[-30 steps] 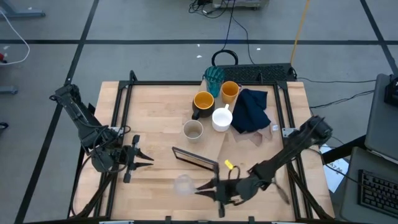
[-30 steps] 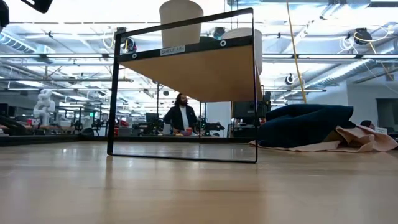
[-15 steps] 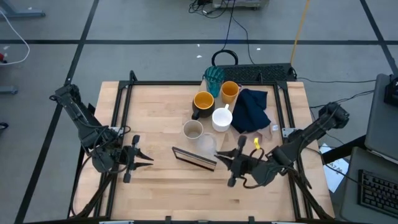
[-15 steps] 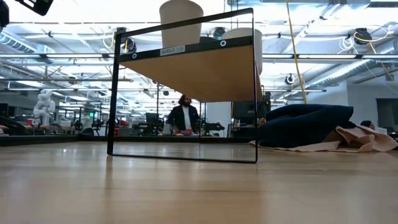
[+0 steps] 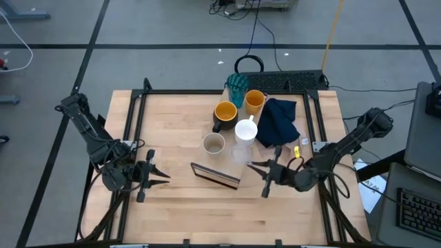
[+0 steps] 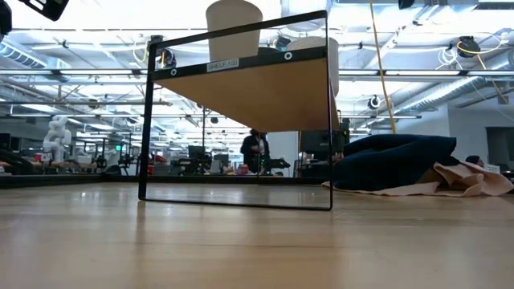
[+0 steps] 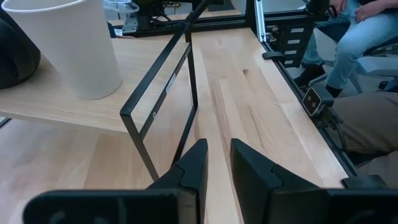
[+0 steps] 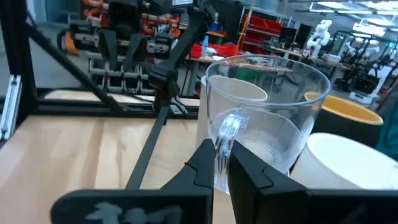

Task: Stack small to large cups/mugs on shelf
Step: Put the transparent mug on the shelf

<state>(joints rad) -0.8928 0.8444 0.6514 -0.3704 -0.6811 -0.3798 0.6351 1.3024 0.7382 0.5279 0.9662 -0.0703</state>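
Glass first: from above, the right gripper [image 5: 256,167] has its fingers pinched shut on the handle of the small clear glass [image 5: 240,153], which sits just beside the white mug [image 5: 245,131], on the side facing the shelf [image 5: 216,176]. The beige cup [image 5: 213,143] stands near that mug too. The left gripper [image 5: 162,175] waits well apart from the white mug, fingers a narrow gap apart and holding nothing.

From table height, the shelf [image 6: 265,92] shows its wooden board raised in a dark frame; neither gripper appears.

Left wrist view: fingers [image 7: 189,171] nearly together, shelf frame ahead.

Right wrist view: the clear glass [image 8: 267,118] is gripped by its handle, white mug [image 8: 348,165] close behind. I'd keep it level, lower it onto the shelf beside the mug, and grip gently since glass slips.
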